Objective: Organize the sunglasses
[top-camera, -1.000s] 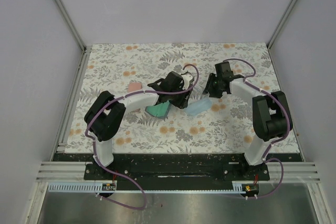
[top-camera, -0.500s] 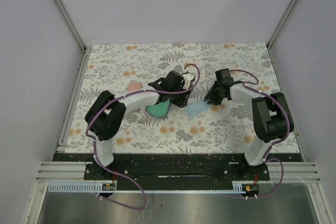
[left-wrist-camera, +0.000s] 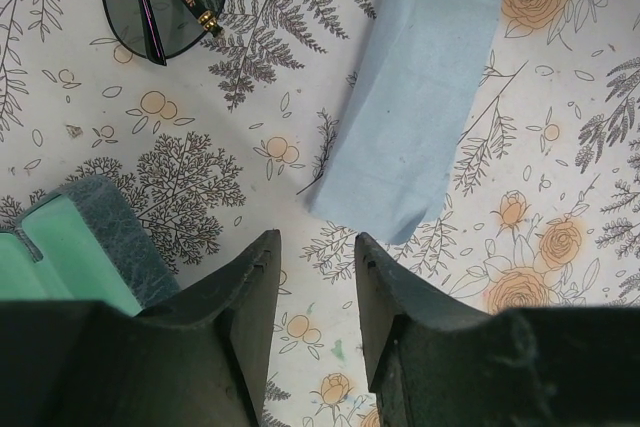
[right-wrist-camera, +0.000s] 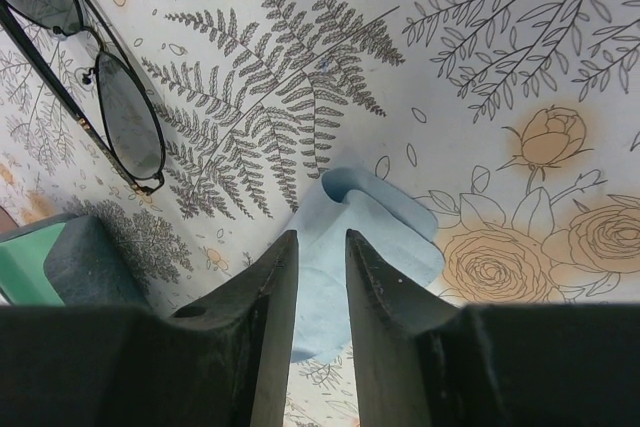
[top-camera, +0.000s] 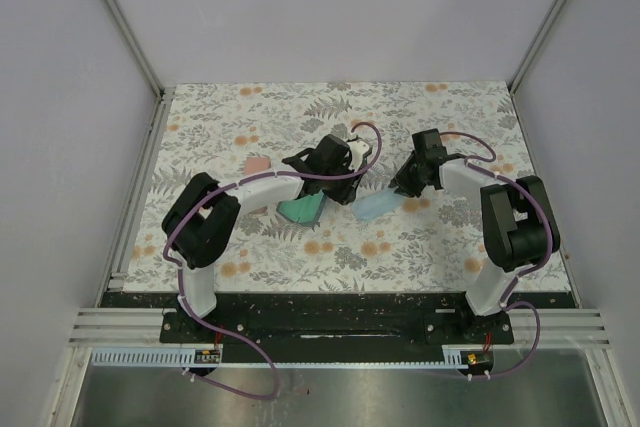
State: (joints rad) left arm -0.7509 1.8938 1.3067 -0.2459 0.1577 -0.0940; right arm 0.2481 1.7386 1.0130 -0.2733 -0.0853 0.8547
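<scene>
Dark-framed sunglasses (right-wrist-camera: 120,112): we find them lying flat on the floral tabletop (top-camera: 300,107), lenses dark, thin frame, a gold hinge showing in the left wrist view. Nothing grips them. They lie in the strip between the two end effectors, apart from everything around them. From overhead we cannot make them out, as the left wrist covers that spot.

Nearest neighbours: a light blue cloth (left-wrist-camera: 410,117) lies near the sunglasses on the right arm's side, with bare tabletop between the two. A case with a grey-blue outside and green inside (left-wrist-camera: 70,247) lies on the left arm's side, near one lens but not touching it. A pink case (top-camera: 258,164) lies farther left, partly under the left arm.

Left end effector (left-wrist-camera: 315,242): jaws partly open, a clear gap between the fingers, only bare tabletop in that gap. It holds nothing. One finger is just beside the grey-blue case, and the cloth's near corner lies just ahead of the tips.

Right end effector (right-wrist-camera: 320,239): jaws narrowly apart and low over the cloth, with cloth showing in the gap. The cloth's edge just ahead of the fingertips stands up in a small fold. We cannot tell whether the pads touch the cloth, and we see no pinch.
</scene>
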